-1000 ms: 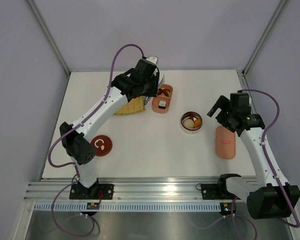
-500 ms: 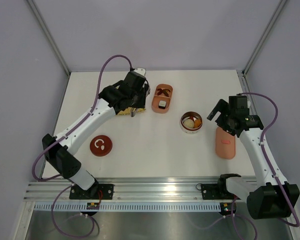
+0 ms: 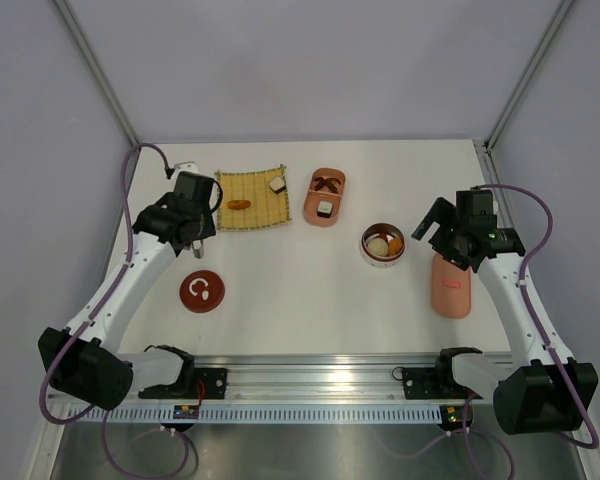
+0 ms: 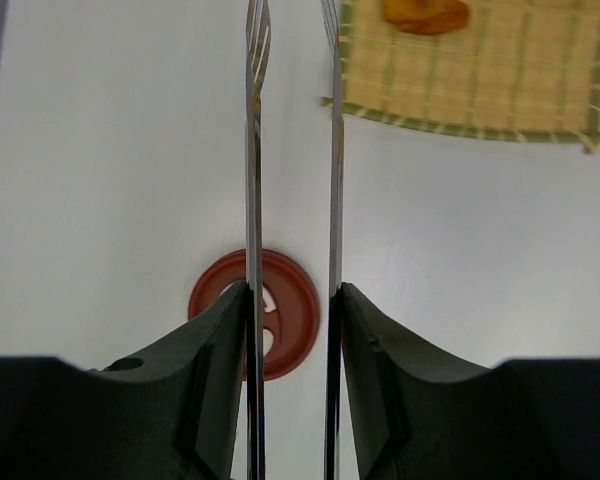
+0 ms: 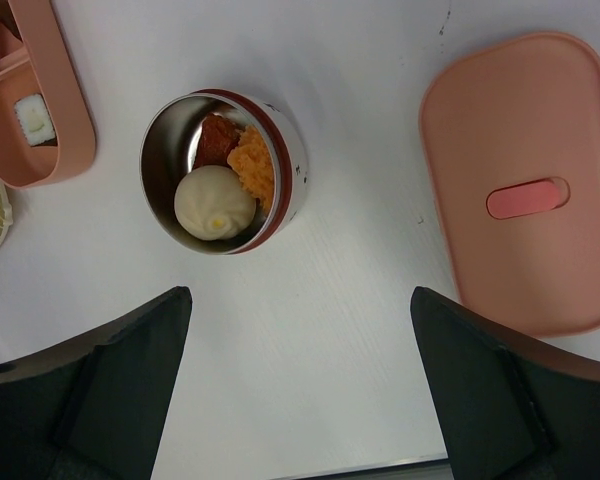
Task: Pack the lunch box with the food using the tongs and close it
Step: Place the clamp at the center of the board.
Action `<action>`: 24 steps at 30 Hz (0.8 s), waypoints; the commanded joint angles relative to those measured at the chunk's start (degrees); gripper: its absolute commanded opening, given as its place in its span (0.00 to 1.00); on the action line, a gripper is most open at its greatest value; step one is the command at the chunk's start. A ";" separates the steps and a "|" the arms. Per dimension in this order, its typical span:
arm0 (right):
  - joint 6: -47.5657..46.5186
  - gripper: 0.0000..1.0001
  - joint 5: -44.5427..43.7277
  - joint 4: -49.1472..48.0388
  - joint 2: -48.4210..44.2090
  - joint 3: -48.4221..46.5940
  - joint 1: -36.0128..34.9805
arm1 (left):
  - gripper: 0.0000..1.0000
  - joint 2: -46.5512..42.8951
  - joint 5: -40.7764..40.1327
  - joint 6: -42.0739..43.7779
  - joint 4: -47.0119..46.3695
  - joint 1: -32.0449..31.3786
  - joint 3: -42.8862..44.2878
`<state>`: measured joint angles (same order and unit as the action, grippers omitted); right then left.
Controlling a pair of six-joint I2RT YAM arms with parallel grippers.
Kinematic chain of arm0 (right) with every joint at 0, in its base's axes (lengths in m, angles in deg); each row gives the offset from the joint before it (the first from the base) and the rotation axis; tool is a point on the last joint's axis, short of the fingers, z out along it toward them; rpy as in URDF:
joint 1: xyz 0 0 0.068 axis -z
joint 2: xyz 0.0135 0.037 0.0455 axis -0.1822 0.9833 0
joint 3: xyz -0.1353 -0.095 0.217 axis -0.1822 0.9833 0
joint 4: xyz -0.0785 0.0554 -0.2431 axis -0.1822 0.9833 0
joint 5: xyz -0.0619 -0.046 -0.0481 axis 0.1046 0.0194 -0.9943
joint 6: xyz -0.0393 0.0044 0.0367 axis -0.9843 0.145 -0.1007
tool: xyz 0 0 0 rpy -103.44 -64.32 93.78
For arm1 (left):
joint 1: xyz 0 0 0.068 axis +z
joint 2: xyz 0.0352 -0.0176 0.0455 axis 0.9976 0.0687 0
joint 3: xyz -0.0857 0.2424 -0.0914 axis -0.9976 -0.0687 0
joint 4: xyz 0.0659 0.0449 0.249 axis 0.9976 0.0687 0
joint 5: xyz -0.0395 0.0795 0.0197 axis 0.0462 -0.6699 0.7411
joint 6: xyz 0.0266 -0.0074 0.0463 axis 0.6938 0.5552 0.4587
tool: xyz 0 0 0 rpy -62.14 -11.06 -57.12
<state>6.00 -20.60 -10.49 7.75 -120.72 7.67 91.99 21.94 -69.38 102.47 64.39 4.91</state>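
Left end effector (image 4: 292,300): pinching the tongs (image 4: 252,150), both slim arms squeezed between its fingers, tips right by the edge of the yellow mat (image 3: 255,212).
Right end effector (image 5: 298,300): spread wide, nothing in it, hanging over the tabletop (image 3: 300,300) between the steel bowl (image 5: 290,165) and the pink lid (image 5: 525,130).
Mat: orange lump (image 3: 239,204) plus sushi block (image 3: 277,184).
Lunch box (image 3: 309,208): open, one sushi piece (image 3: 325,208) inside.

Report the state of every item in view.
left gripper, shut on tongs
tongs, held, nothing between tips
right gripper, open, empty
lunch box, open, partly filled
pink lid, off, lying flat
steel bowl, uncovered, food inside
red lid, off, lying flat
mat, carries two food pieces
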 commanded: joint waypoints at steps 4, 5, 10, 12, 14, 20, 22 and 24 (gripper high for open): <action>-0.43 0.99 1.56 -2.37 0.87 -1.12 0.19 | 0.43 1.19 -2.63 -1.55 -8.30 10.49 -4.60; -0.69 0.99 1.56 -2.20 0.87 -1.21 0.28 | 0.43 1.81 -1.58 -1.46 -9.53 11.29 -5.56; -0.96 1.00 1.56 -1.93 0.43 -1.30 0.19 | 0.45 6.73 2.11 -2.69 -16.04 14.81 -6.28; -0.87 0.99 1.56 -2.02 0.17 -0.95 0.28 | 0.45 9.11 2.21 -2.78 -20.24 15.17 -6.71; -0.78 0.99 1.56 -2.19 0.26 -0.86 0.28 | 0.45 12.34 2.91 -3.13 -21.41 15.87 -6.02; -1.04 0.99 2.79 -2.02 0.08 -0.77 0.28 | 0.57 19.56 4.57 -3.92 -24.14 19.29 -3.99; -1.13 0.99 2.88 -1.84 0.34 -0.86 0.28 | 0.85 21.33 5.89 -4.80 -23.44 20.09 -3.38; -1.13 0.99 2.71 -1.58 0.35 -0.95 0.28 | 0.99 20.90 6.07 -5.15 -23.08 20.09 -3.46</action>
<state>5.93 -19.05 -11.60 8.54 -120.72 7.67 113.72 26.49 -72.90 82.36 83.95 -1.41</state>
